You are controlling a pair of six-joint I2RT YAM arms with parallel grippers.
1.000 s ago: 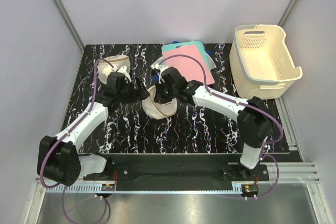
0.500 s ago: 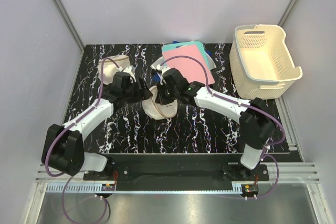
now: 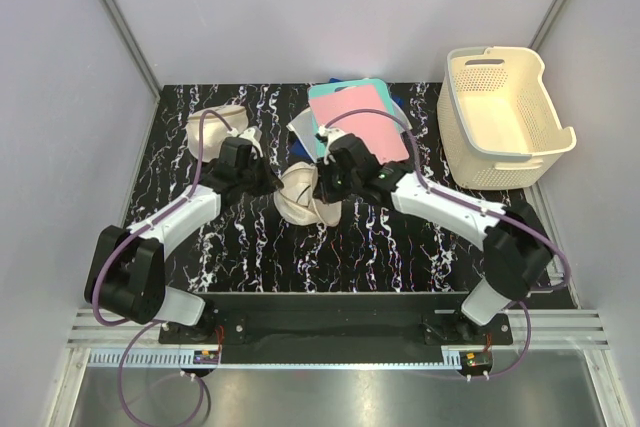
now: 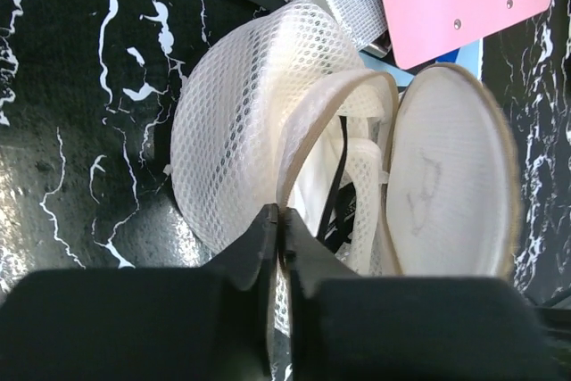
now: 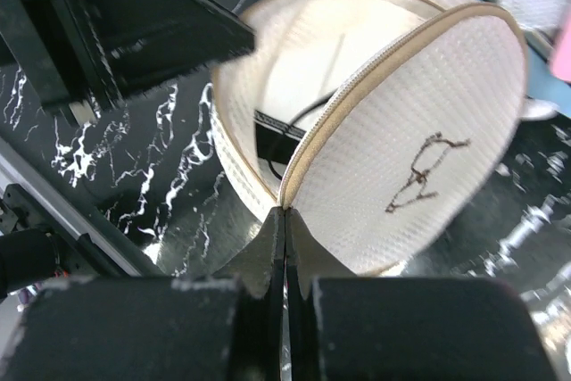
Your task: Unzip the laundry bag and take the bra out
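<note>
Overhead view, going from the left. There's a plain pouch (image 3: 215, 127) lying in the upper left of the black marbled counter (image 3: 400, 247), close to my left arm but nothing is gripping it.

Next over, the left end effector (image 3: 265, 179) reaches into the middle of the frame. On its own wrist cam the left end effector (image 4: 275, 217) has its fingers pinched narrow on the mesh rim of the laundry bag (image 4: 241, 113), low in that frame.

The laundry bag (image 3: 303, 197) sits mid-counter between the two end effectors, and it's unzipped most of the way. The half with the dark squiggle stands apart from the mesh dome like a clamshell. In the gap I can see the bra (image 4: 336, 180), or at least a thin black strap with pale fabric beside it, and it's inside the bag. I can't make out the cups.

The right end effector (image 3: 322, 185) is against the bag's right side. Its wrist cam shows the right end effector (image 5: 284, 215) clamped narrow on the tan zipper rim where the two halves meet.

Further right there's a pink board (image 3: 360, 127) on some blue and teal stuff at the back edge. The cream basket (image 3: 505, 117) sits in the upper right, well apart from the bag.
</note>
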